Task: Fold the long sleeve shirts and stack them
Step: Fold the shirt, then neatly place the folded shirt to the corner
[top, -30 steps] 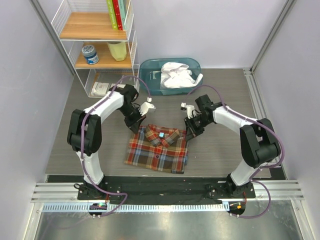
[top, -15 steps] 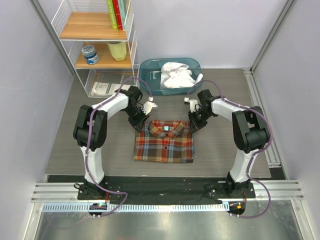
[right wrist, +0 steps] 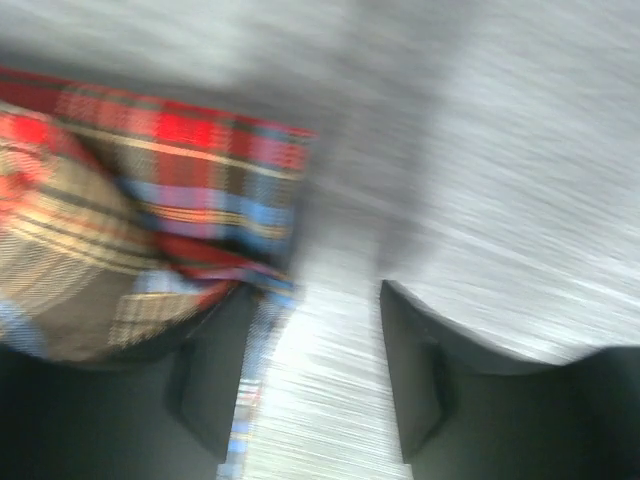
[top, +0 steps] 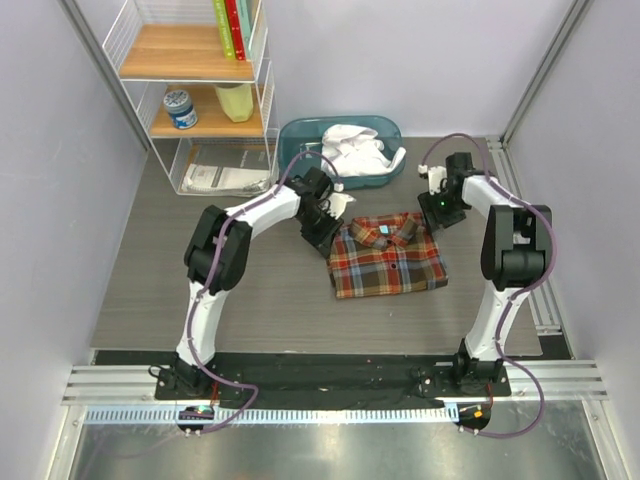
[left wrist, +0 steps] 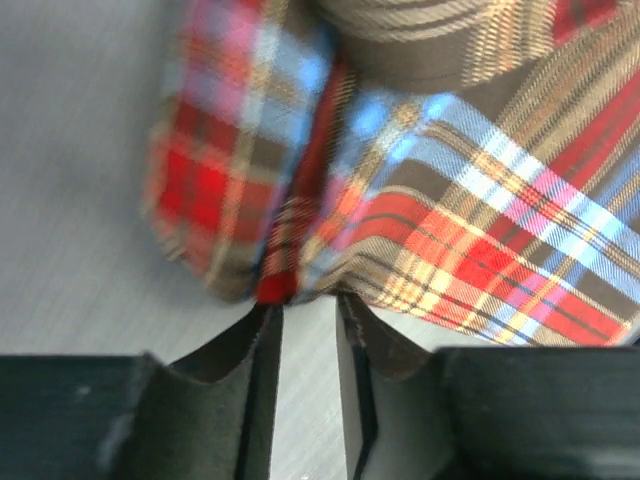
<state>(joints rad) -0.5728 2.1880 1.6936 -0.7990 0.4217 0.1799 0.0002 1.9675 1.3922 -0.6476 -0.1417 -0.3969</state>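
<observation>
Grey wood-grain surface (top: pixel 179 273) between pale lilac walls (top: pixel 60 200). White wire shelf unit (top: pixel 195 95) at far left corner, wooden shelves holding books (top: pixel 231 27), jar (top: pixel 181 108). Teal bin (top: pixel 300 150) at far edge. Metal rail (top: pixel 320 385) along near edge.

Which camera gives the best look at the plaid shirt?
The top external view: it shows the whole folded plaid shirt lying on the table, collar toward the bin. The left wrist view catches only a blurred close-up of one edge, and the right wrist view only a blurred corner.
</observation>
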